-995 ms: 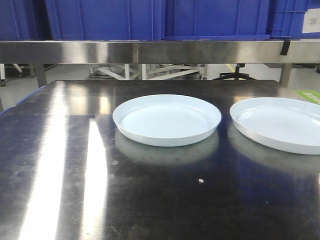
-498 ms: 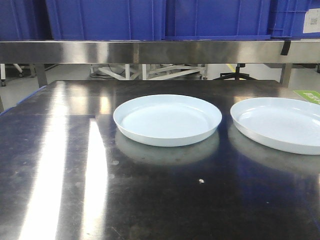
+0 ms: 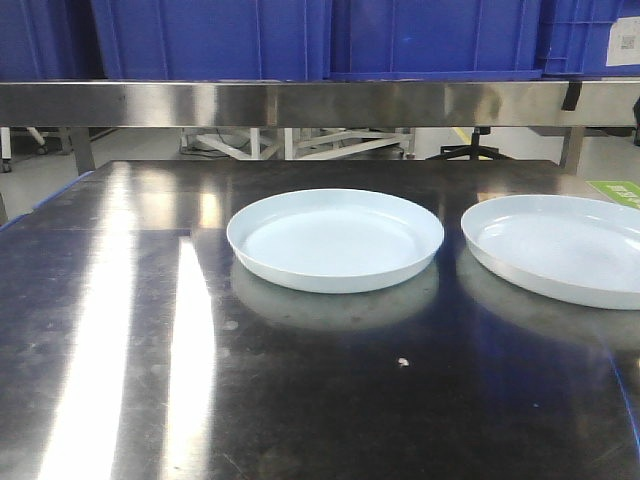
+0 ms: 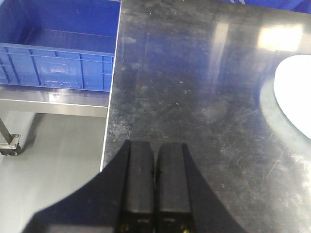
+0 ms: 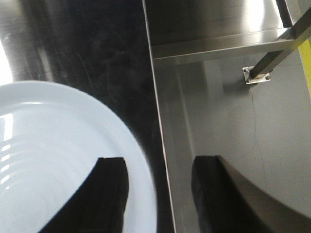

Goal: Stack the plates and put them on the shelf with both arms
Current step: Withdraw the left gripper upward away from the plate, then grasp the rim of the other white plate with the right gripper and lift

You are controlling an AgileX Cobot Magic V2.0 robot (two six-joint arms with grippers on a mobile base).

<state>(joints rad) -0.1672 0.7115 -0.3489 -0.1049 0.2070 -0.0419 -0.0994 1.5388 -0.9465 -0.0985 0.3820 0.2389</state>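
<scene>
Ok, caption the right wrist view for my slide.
Open right gripper poised over the rim of a pale plate near the edge of the steel table.

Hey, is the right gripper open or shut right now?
Open. The right gripper has its fingers wide apart in the wrist view, one over the plate, the other past the table edge.

Front view low, wrist views downward, tabletop [image 3: 300,400] shared

Likely a warehouse or workshop: blue crates [image 3: 210,40], steel racking [image 3: 300,103].
</scene>
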